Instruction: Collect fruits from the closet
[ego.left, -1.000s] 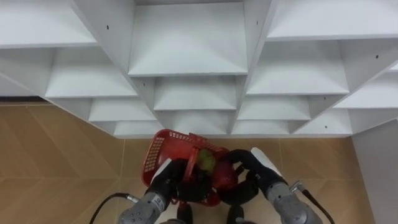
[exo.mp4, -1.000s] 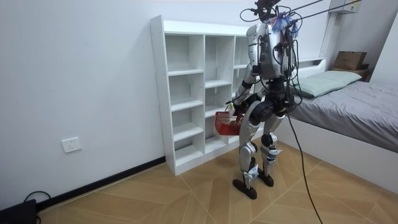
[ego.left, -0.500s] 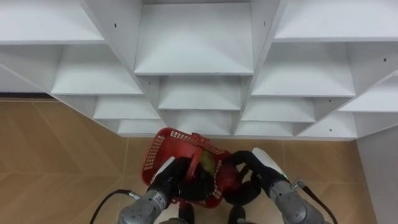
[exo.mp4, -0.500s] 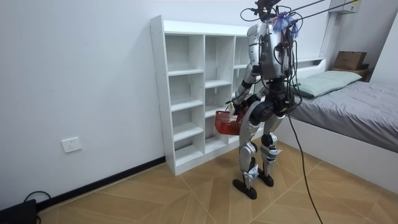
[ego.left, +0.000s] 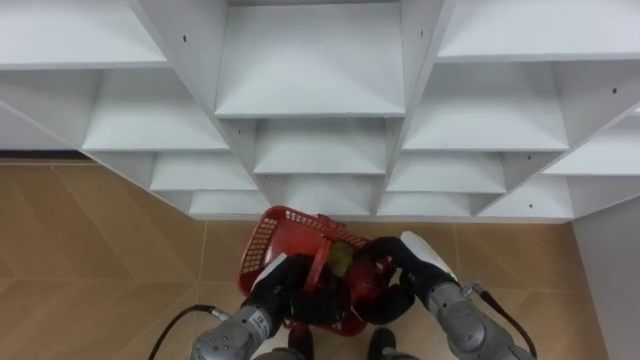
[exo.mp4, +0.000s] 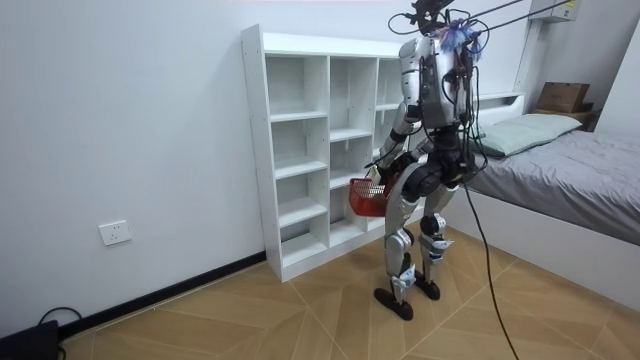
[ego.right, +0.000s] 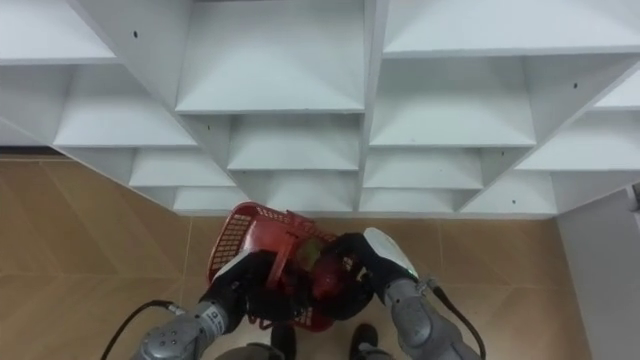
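A red plastic basket hangs in front of me above the wooden floor, and my left hand is curled round its raised handle. A green fruit lies inside it beside the raised handle. At the basket's right edge my right hand is curled over a red fruit. The right eye view has the same: basket, left hand, right hand, red fruit. In the room view I stand facing the white closet with the basket at hip height.
The closet's open white shelves spread ahead of me, bare in every compartment I can see. Wooden floor lies to my left. A bed stands close on the room view's right.
The basket has shifted slightly to the right, and my right hand with the red fruit has drawn in closer against it. The view shifted a little early on.
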